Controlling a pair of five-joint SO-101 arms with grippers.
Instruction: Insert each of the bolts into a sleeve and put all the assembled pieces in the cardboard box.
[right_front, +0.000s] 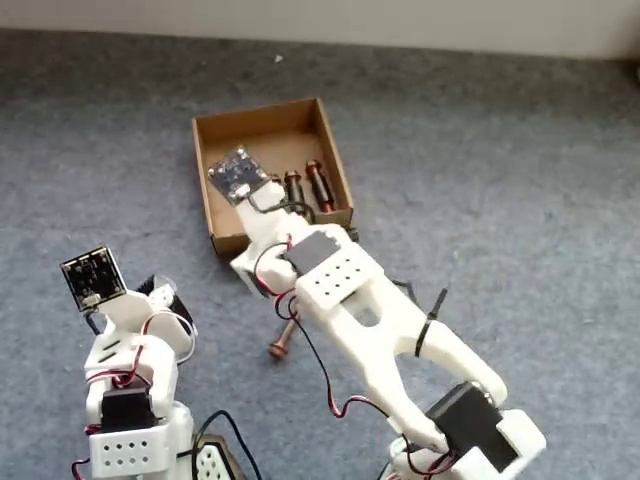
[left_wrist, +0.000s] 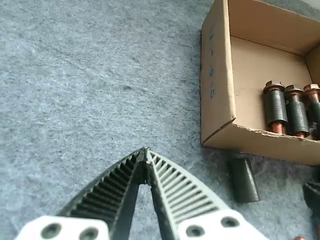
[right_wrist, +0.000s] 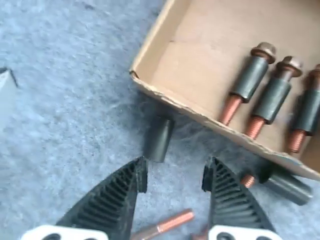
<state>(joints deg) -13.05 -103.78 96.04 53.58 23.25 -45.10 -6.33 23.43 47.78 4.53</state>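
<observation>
In the high view the right arm (right_front: 400, 330), white plastic with red and black wires, covers its own gripper and the near wall of the open brown cardboard box (right_front: 260, 140) at upper centre. It also hides the upper shank of a loose copper-coloured bolt (right_front: 282, 338) lying on the grey carpet (right_front: 500, 150) below centre. In the right wrist view, three sleeved bolts (right_wrist: 274, 97) lie side by side inside the box, each a copper bolt in a dark cylindrical sleeve. The outermost one is cut off by the frame edge. Outside the box, a fourth dark sleeve lies empty beside one finger; a loose bolt with a copper tip (right_wrist: 287, 186) is partly hidden behind that finger, and its far end cannot be made out.

The right arm stretches from the lower right of the high view up to the box's near edge. The left arm (right_front: 130, 390) stands folded at lower left, well apart from the box.

The right gripper (right_wrist: 175, 175) is part open and grips nothing. Another empty dark sleeve (right_wrist: 159, 139) lies just beyond one fingertip, just beside the outside of the box wall. Another loose bolt lies on the carpet between the fingers, nearer the wrist. The left gripper (left_wrist: 146, 156) has its ribbed fingers pressed together on nothing, over carpet. One empty sleeve is off to one side of it, near the box corner.
</observation>
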